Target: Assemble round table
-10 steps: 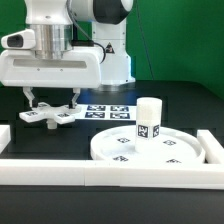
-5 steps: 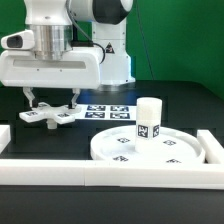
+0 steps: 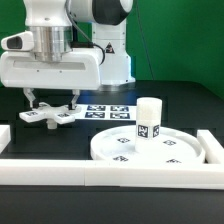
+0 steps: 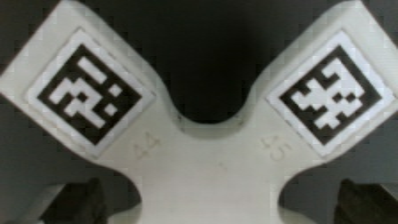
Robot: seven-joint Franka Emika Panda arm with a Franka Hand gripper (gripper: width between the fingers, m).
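The cross-shaped foot piece point(image 3: 50, 116) stands on its central stub on the black table at the exterior view's left. It fills the wrist view point(image 4: 214, 150), two tagged arms spreading from its centre. My gripper point(image 3: 52, 104) is low over it and open, one finger on each side of its centre. The dark fingertips point(image 4: 68, 205) stand apart from the piece's waist in the wrist view, where the gripper point(image 4: 214, 208) is centred on it. The round disc point(image 3: 185, 150) lies at the exterior view's right. The short cylinder leg point(image 3: 148, 118) stands upright on the disc.
The marker board point(image 3: 108, 110) lies flat behind the foot piece, near the robot base. Long white border bars run along the front point(image 3: 100, 172), the exterior view's right point(image 3: 212, 148) and far left point(image 3: 4, 138) of the work area.
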